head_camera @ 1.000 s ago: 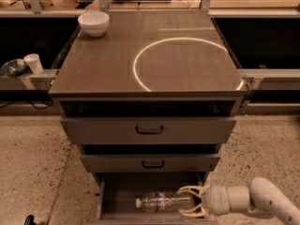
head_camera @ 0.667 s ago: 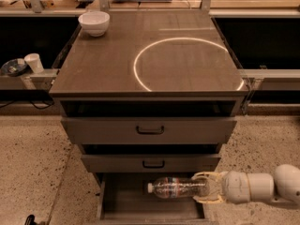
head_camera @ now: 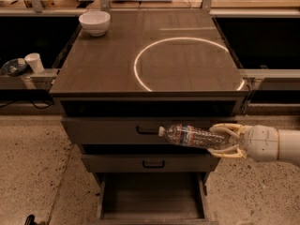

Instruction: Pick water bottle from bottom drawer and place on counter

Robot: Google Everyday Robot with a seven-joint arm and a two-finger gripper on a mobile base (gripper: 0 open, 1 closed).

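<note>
My gripper [head_camera: 224,140] comes in from the right and is shut on the base of the water bottle [head_camera: 190,136]. It holds the bottle lying sideways, cap to the left, in front of the top drawer front, well above the bottom drawer [head_camera: 152,198]. That drawer is pulled out and its dark floor is bare. The counter [head_camera: 117,60] with its white ring mark lies above and behind the bottle.
A white bowl [head_camera: 94,22] stands on the counter's far left corner. A small white paper cup [head_camera: 34,62] stands on the low ledge to the left. Two upper drawer fronts with black handles [head_camera: 153,164] are closed. Speckled floor lies on both sides.
The gripper has lifted the bottle out of the bottom drawer, from the drawer floor up to the height of the top drawer front. The drawer is now empty.
</note>
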